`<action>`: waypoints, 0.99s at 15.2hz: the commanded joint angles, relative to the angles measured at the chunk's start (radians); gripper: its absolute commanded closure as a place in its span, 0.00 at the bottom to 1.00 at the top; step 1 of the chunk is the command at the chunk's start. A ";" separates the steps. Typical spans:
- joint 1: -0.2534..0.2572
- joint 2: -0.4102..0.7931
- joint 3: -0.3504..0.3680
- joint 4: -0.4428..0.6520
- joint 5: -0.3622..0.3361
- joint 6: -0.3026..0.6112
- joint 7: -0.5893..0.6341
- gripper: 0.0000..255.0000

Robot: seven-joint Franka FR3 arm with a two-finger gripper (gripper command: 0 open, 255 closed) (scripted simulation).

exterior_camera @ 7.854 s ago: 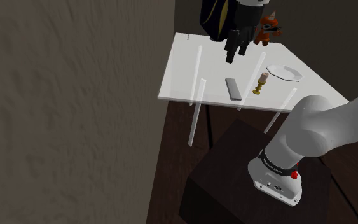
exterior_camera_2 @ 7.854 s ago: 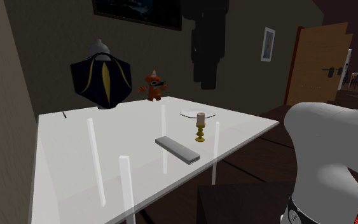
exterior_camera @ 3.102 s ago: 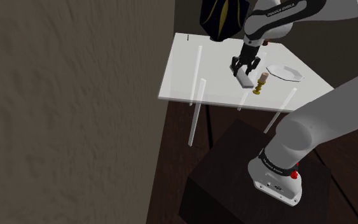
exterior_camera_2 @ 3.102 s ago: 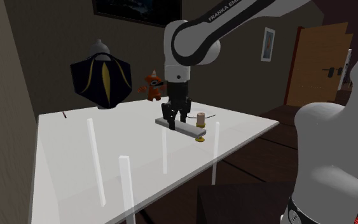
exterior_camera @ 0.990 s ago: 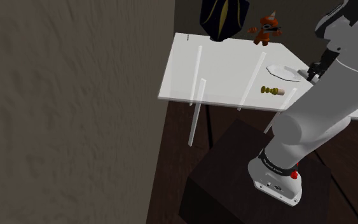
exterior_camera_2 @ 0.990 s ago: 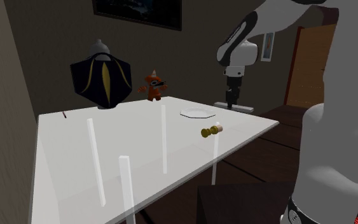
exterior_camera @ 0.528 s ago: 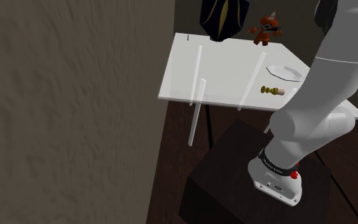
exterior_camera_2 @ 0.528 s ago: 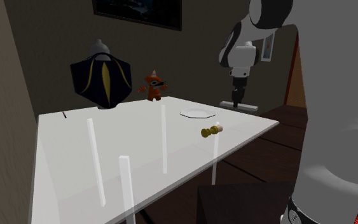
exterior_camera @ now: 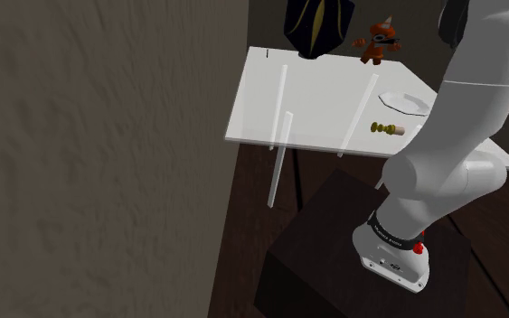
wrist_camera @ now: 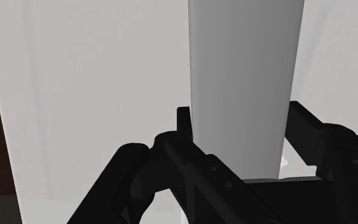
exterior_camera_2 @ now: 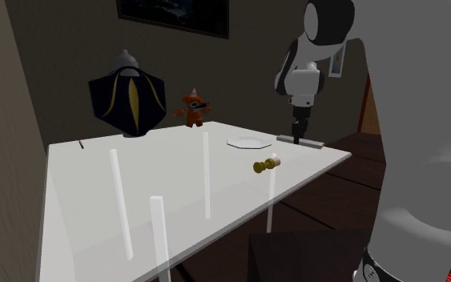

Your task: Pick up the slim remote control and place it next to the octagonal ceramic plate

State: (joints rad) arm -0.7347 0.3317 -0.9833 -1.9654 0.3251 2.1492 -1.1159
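Observation:
In the second exterior view my gripper (exterior_camera_2: 299,136) is shut on the slim grey remote (exterior_camera_2: 315,145), which it holds level and low over the white table (exterior_camera_2: 135,188), near the far corner. The pale octagonal plate (exterior_camera_2: 248,143) lies a short way to that view's left of the remote. I cannot tell whether the remote touches the table. In the wrist view the remote (wrist_camera: 244,63) runs as a grey slab between the two black fingers (wrist_camera: 184,122), clasped on both sides, with the gripper (wrist_camera: 241,137) over the white tabletop (wrist_camera: 95,95). The plate (exterior_camera: 404,102) also shows in the shoulder view.
A brass candlestick (exterior_camera_2: 265,165) lies on its side near the table's edge, in front of the plate. An orange toy figure (exterior_camera_2: 193,108) and a dark shield-shaped ornament (exterior_camera_2: 127,100) stand at the back. The white arm (exterior_camera: 465,117) crosses the shoulder view's right. The stand (exterior_camera: 352,262) is below.
The gripper has carried the remote slightly to the second exterior view's right and lowered it toward the table beside the plate. The candlestick stays lying on its side.

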 commanded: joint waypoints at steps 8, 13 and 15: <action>-0.028 0.046 0.035 -0.032 0.052 0.061 -0.033 1.00; -0.028 0.046 0.035 -0.032 0.052 0.061 -0.033 0.00; -0.028 0.046 0.035 -0.032 0.052 0.061 -0.033 0.00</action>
State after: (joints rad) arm -0.7625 0.3776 -0.9486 -1.9970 0.3775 2.2098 -1.1491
